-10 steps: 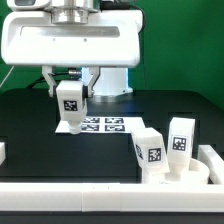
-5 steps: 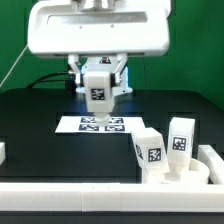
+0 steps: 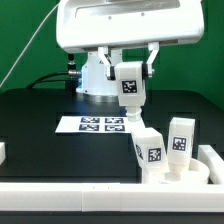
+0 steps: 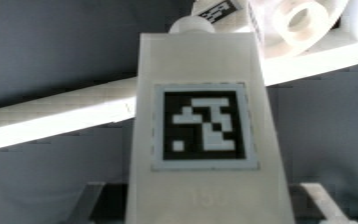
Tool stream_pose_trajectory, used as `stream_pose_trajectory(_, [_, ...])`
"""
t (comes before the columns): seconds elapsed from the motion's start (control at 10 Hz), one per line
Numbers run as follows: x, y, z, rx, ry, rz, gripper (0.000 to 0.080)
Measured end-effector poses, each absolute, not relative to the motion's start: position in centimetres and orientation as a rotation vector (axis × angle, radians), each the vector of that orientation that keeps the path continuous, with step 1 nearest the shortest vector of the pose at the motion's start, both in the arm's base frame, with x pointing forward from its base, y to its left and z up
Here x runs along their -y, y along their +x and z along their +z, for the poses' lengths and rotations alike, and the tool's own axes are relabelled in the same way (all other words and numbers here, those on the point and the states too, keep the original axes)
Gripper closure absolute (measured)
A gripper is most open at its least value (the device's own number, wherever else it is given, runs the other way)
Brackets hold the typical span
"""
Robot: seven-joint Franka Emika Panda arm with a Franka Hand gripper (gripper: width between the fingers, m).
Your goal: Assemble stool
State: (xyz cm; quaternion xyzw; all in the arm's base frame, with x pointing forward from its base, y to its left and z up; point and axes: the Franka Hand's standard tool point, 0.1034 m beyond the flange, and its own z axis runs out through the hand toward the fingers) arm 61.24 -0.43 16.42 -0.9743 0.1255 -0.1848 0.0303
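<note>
1. The tool [image 3: 128, 72] is closed about halfway on a white blocky plastic leg [image 3: 129, 92]. It holds the leg upright in the air, probably so the leg can be lowered end-first.
2. The held leg hangs above and behind the round white rimmed seat [image 3: 190, 176], toward the exterior view's left.
3. A second leg [image 3: 150, 152] and a third leg [image 3: 180, 137] stand on that seat.
4. The held leg looks elongated and slightly tapered, with a black-and-white square tag [image 4: 206, 125] on its face.
5. The flat marker board [image 3: 100, 124] lies on the black table [image 3: 40, 120] behind the seat.
</note>
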Motion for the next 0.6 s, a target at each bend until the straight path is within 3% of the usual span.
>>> stream_pose_trajectory(0.1, [0.3,61.3,16.5,-0.39,-3.0,-0.571,0.0461])
stream_pose_trajectory(0.3, [-3.5,62.6,17.8,-0.388,-2.962,-0.6,0.0461])
stream_pose_trajectory(0.6, [-7.5,63.9,16.5,-0.217,-3.009,-0.623,0.0461])
